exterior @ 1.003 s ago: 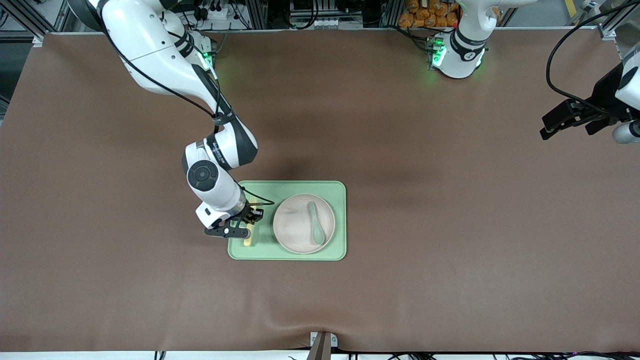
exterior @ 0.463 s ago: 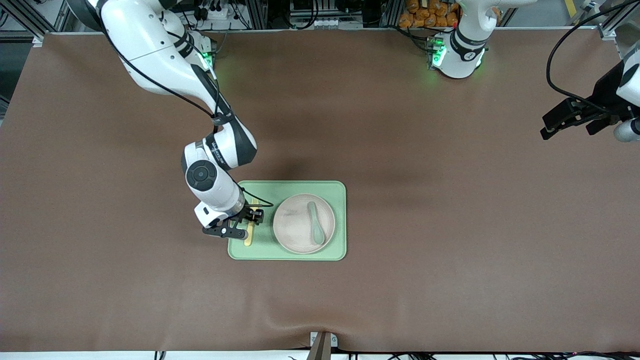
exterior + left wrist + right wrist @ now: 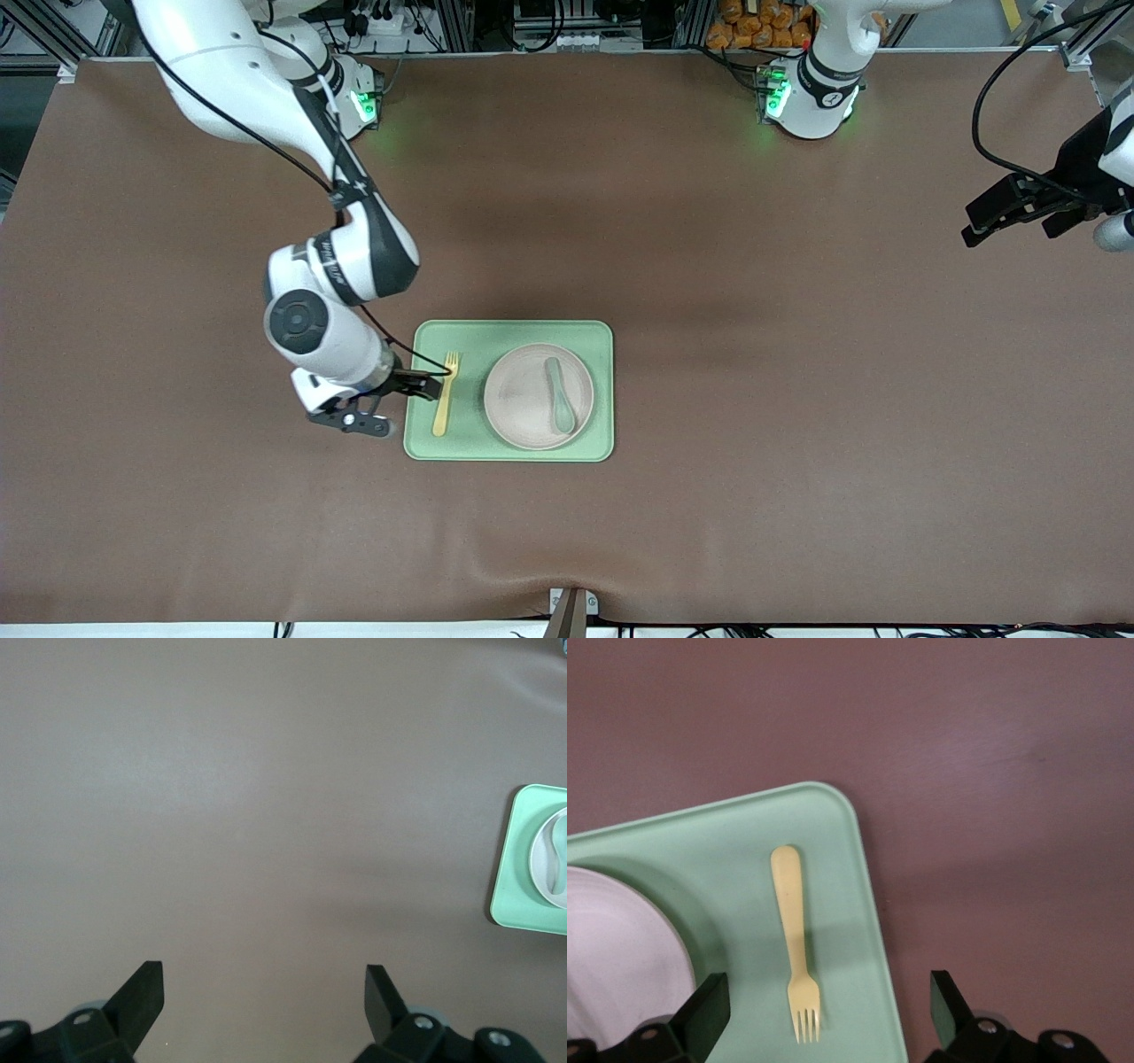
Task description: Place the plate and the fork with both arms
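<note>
- Right gripper (image 3: pixel 416 385) has its jaws spread wide with nothing between them, up over the tray's edge at the right arm's end.
- Just past those jaws, the fork (image 3: pixel 444 394) lies flat in the tray (image 3: pixel 509 332), free of any grip, its tines pointing toward the robots' bases; the right wrist view shows it whole (image 3: pixel 795 939).
- Beside the fork sits the plate (image 3: pixel 523 399), also in the tray, toward the left arm's end of it.
- A green spoon (image 3: pixel 558 394) rests on the plate.
- Left gripper (image 3: pixel 264 1010) waits, jaws wide open and holding nothing, over bare tabletop (image 3: pixel 797 399) at the left arm's end, well apart from the tray.
</note>
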